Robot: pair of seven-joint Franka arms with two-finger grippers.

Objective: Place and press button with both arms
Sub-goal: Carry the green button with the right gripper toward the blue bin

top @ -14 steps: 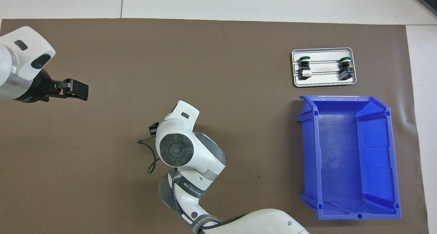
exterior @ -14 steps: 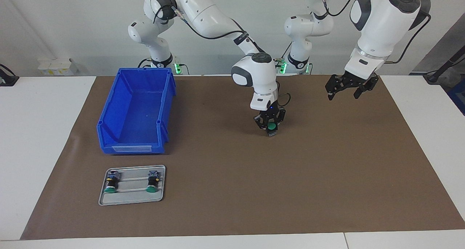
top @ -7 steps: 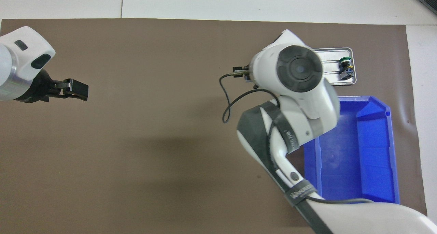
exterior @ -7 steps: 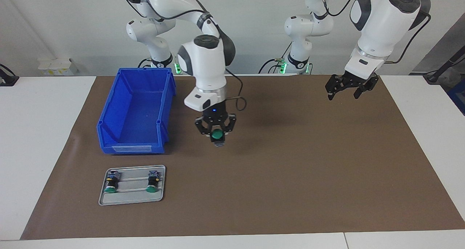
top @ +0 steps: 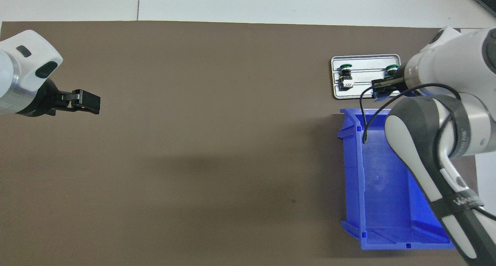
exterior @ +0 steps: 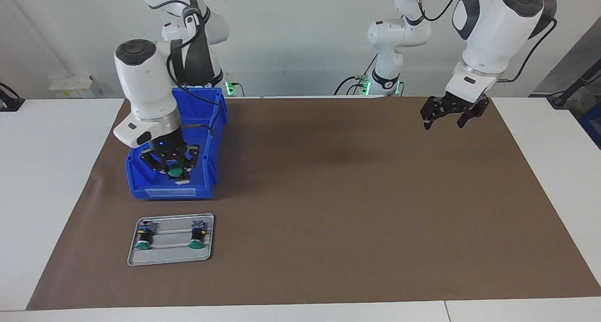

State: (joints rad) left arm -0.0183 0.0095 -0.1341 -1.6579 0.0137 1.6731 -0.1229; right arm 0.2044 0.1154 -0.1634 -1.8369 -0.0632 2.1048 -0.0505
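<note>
The right claw [exterior: 174, 171] sits in the centre-left of the facing frame, up in the air over the edge of the grey tray that faces the blue bin. Its fingertips are pinched in tight on the button [exterior: 176, 172], green cap turned toward the camera, blocky body hanging below the cap. So the button's long axis runs roughly from cap to body, tipped downward out of the claw.

In the lower left of that frame the tray carries two more buttons [exterior: 142, 238] lying on their sides, green caps pointing toward the bottom edge.

Upper right, the left claw [exterior: 451, 113] hangs with its fingers spread wide and nothing between them, waiting over the brown mat [exterior: 357, 209] on the counter [exterior: 51, 172].

Here's the hinge: the button lies straight under the right claw, inside its grip, and the tray's edge nearest the bin is below it. The left arm is well apart, at the other end of the mat, so for now the right arm alone looks placed to set the button down.
</note>
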